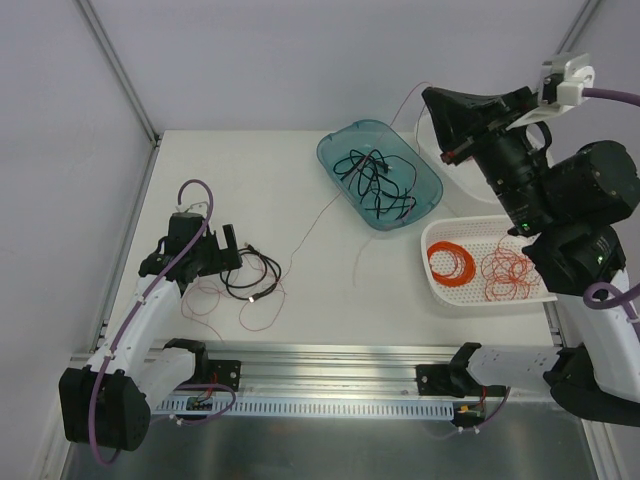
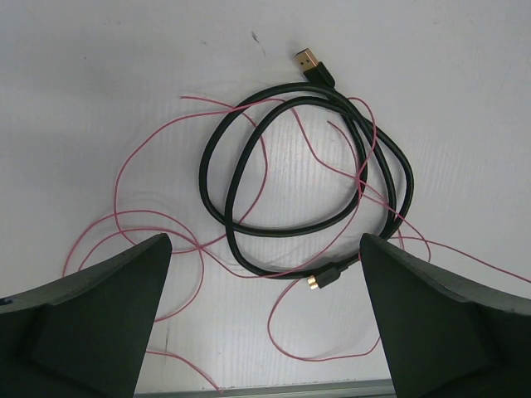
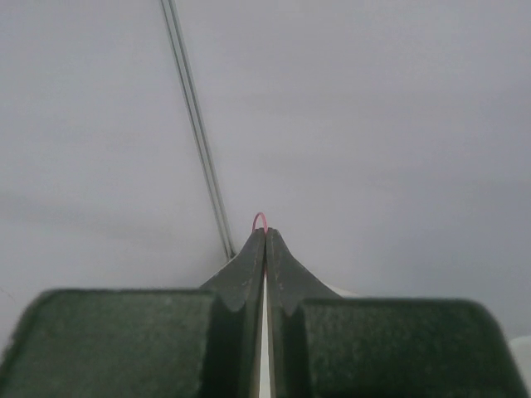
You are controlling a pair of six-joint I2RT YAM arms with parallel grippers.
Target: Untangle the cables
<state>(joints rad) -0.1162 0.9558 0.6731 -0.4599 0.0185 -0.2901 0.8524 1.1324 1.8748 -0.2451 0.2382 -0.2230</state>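
Cables (image 1: 278,272) on my left side sit on the bench (image 1: 250,170) right below my left gripper (image 2: 265,249), whose fingers are spread wide and touching nothing. Between them I count one black cord (image 2: 202,166), looped about twice, with two gold-tipped plugs (image 2: 314,68): one at the far end, one on the near side of the loop. Thin red wires (image 2: 119,178) weave through and around it. There's more than one, but I can't count them exactly.

My right gripper (image 3: 265,236) is lifted well above the bench with its fingers pressed together on one red strand (image 3: 260,217); a tiny loop of it pokes out past the tips. From the top view, that strand trails down and off to the left, toward the pile by my other gripper.

Below the right gripper there's one blue tray (image 1: 330,150) holding a black tangle (image 1: 375,180), cord count unclear. Closer in there's one white basket (image 1: 480,225) with one orange coil (image 1: 452,265) and one red bunch (image 1: 510,275) side by side.
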